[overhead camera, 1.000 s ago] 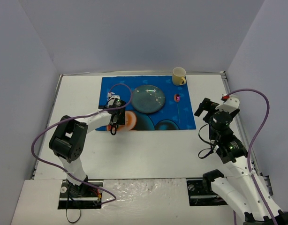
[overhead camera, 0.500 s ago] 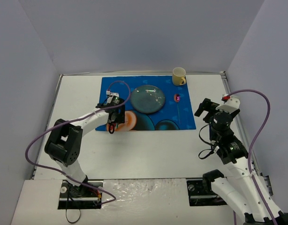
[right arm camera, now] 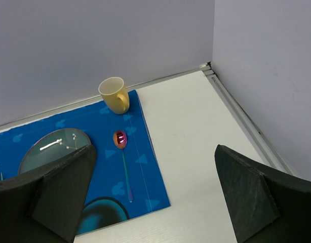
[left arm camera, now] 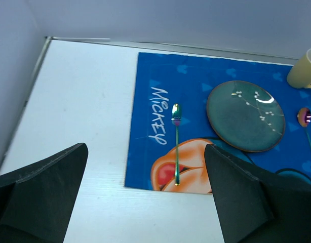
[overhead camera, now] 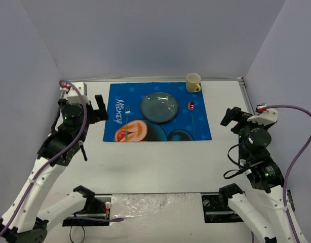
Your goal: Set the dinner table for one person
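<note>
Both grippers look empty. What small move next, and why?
Probably just park both arms: the plate sits on the placemat, fork left of it, spoon right, cup at the far corner; left gripper and right gripper are open, empty.

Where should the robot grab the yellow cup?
Probably the rim: the yellow cup stands upright, mouth open, so the right pincer could come down from above, one finger inside, one outside, away from the handle.

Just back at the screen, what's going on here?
Neither arm is handling anything: the left gripper and right gripper hang open and empty at either side of the blue placemat. On it lie a plate, a fork to its left, a spoon to its right; a yellow mug stands at its far right corner.
</note>
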### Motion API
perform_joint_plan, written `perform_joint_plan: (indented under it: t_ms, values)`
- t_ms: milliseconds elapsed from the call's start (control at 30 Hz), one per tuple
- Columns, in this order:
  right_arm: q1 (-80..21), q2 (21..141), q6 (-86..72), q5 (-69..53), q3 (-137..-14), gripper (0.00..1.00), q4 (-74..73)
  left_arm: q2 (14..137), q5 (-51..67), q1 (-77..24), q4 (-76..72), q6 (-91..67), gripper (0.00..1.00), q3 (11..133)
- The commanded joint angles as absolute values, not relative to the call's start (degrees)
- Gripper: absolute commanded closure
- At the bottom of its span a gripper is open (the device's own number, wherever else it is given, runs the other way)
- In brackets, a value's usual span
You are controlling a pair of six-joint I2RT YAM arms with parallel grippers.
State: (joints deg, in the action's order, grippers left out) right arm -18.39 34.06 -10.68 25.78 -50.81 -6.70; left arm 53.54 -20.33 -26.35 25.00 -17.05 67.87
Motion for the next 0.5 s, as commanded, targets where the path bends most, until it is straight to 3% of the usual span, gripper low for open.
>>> perform_joint_plan:
  t_ms: [0, 467]
  values:
    - [-18.53, 30.39, -5.33, 28.79, -52.89, 0.00, -5.45, 44.53, -26.22, -25.55, 28.94, -10.95, 0.03, 64.56]
    - [-18.58, 20.77, 1.41, 27.95, -45.08, 0.00, -2.17, 22.13, -39.83, -25.49, 22.76, -11.22, 0.03, 45.23]
